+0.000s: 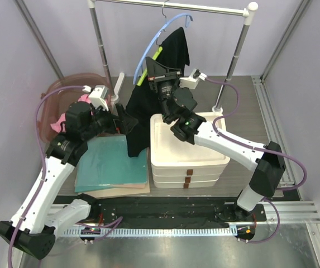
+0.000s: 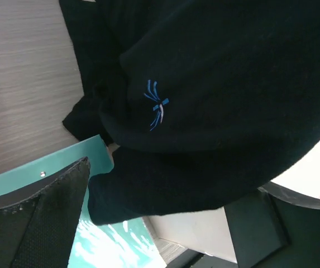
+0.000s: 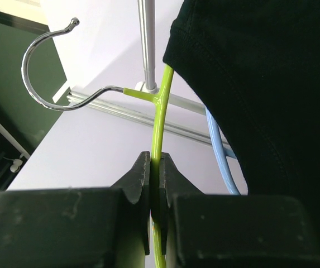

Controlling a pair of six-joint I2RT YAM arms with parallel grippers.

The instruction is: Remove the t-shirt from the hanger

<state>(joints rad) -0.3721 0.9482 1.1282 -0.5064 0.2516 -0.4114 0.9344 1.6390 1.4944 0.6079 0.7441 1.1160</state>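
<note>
The right gripper is clamped on a shoulder arm of the lime-green hanger, to one side of its metal hook, in the upper centre of the top view. The black t-shirt hangs from this hanger at frame centre. Its lower part drapes down to the teal mat and the edge of the stacked white trays on the surface. The left gripper, left of centre, has its jaws wide apart with t-shirt fabric between them; contact cannot be determined. A light-blue hanger lies just beside the green one.
</note>
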